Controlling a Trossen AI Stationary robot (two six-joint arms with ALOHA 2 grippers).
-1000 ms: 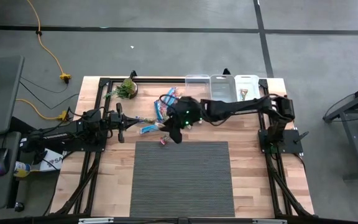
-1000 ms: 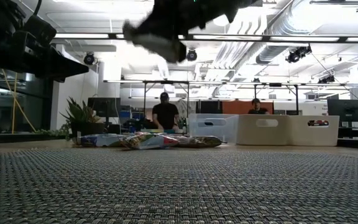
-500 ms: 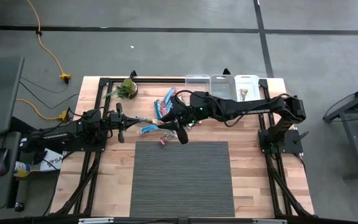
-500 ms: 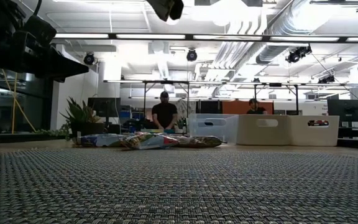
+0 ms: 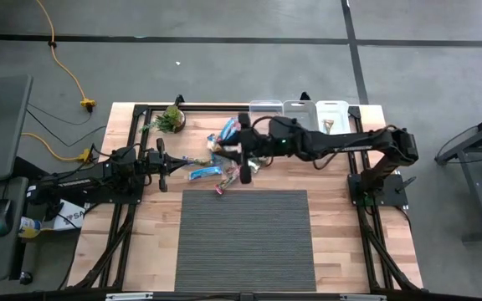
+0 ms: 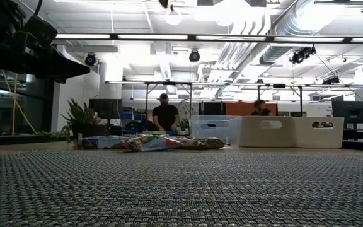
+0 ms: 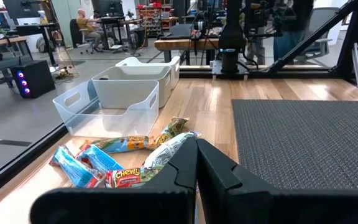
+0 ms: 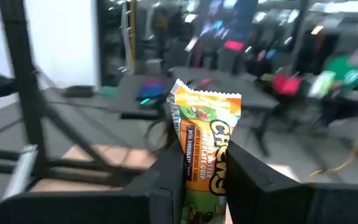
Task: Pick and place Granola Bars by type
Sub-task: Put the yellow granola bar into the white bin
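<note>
Several granola bars [image 5: 214, 156] lie in a loose pile on the wood at the table's far middle; the low view [image 6: 149, 143] and the left wrist view [image 7: 124, 163] also show them. One small red bar [image 5: 218, 190] lies apart at the mat's far edge. My right gripper [image 5: 243, 167] hangs high over the pile's right side, shut on a yellow-green bar [image 8: 205, 146]. My left gripper [image 5: 162, 164] waits level at the table's left, shut and empty [image 7: 196, 167]. My right gripper pinches the yellow-green bar's long side edges between its two fingers [image 8: 168, 180]. The bar's crimped end [image 8: 205, 93] sticks out past the fingertips. The fingers reach level from the table's right side. The bar is lifted clear of the table.
One clear bin and two white ones stand in a row at the far right edge; they show in the low view too [image 6: 216, 129]. A small potted plant [image 5: 171, 119] sits far left. A dark ribbed mat [image 5: 245, 238] covers the near middle.
My right gripper has risen with the yellow-green bar, leaving the top of the low view, and has drawn back a little toward the far right while rolling at the wrist. It has stayed shut on the bar. The pile has not moved.
</note>
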